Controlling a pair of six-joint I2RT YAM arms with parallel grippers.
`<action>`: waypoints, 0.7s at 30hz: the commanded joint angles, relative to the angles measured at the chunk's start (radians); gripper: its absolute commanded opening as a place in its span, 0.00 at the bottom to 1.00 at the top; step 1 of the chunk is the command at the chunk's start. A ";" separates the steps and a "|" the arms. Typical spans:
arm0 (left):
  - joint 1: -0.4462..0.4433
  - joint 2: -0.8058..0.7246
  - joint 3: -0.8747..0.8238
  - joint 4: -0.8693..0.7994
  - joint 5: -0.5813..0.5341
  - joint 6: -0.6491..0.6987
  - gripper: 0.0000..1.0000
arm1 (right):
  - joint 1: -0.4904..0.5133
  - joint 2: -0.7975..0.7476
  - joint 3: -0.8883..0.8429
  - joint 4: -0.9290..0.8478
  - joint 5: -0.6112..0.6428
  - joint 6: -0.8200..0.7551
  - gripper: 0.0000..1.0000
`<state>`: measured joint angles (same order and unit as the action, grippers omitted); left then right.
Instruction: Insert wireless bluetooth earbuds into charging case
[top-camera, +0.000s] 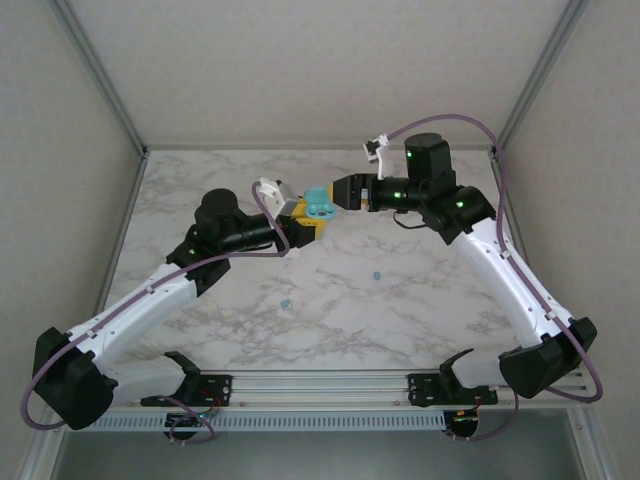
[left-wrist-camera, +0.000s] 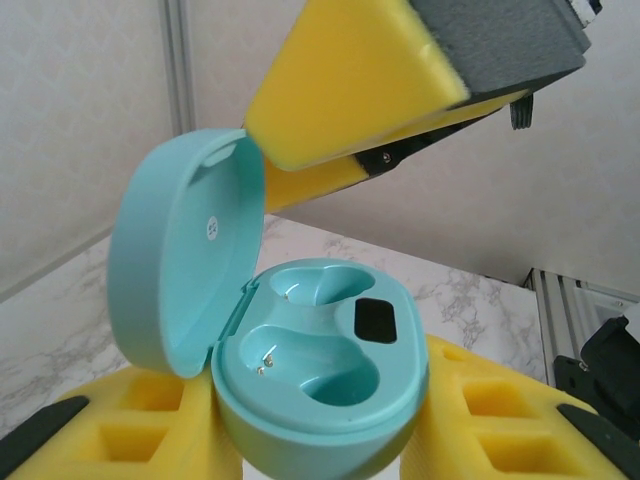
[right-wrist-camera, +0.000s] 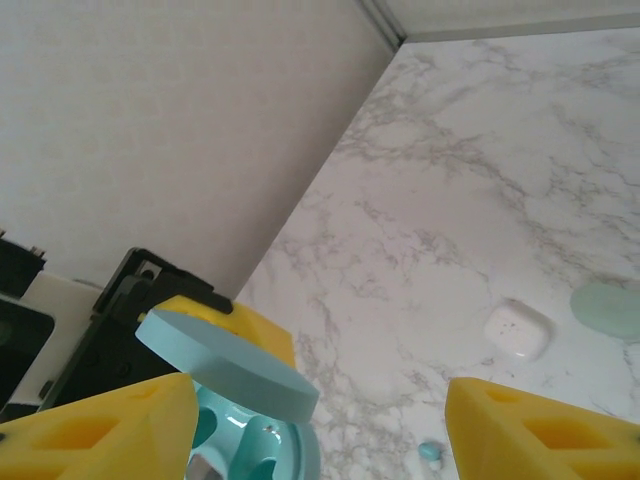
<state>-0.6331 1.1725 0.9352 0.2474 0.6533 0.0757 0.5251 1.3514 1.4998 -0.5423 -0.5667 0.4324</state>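
Observation:
The teal charging case stands open between the yellow pads of my left gripper, which is shut on its base. Its lid is tipped back to the left, and both sockets are empty. In the top view the case is held above the middle of the table. My right gripper is right beside it, open, with nothing between its fingers. One of its yellow fingers hangs just over the case. Two tiny teal earbuds lie on the marble, and the right wrist view shows one earbud below.
A small white case and a pale green case lie closed on the marble table. Grey walls close in the back and sides. The arm bases sit on the rail at the near edge.

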 joint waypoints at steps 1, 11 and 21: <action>-0.007 -0.037 0.014 0.026 0.021 0.011 0.32 | -0.004 -0.001 0.019 -0.002 0.070 0.031 0.68; -0.004 -0.042 -0.021 0.053 -0.041 -0.028 0.32 | -0.010 -0.053 0.070 -0.056 0.113 0.011 0.71; 0.009 -0.046 -0.030 0.079 -0.074 -0.064 0.32 | -0.011 -0.053 0.062 -0.129 0.104 -0.025 0.70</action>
<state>-0.6319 1.1507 0.9184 0.2718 0.5968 0.0437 0.5186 1.2995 1.5375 -0.6090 -0.4969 0.4335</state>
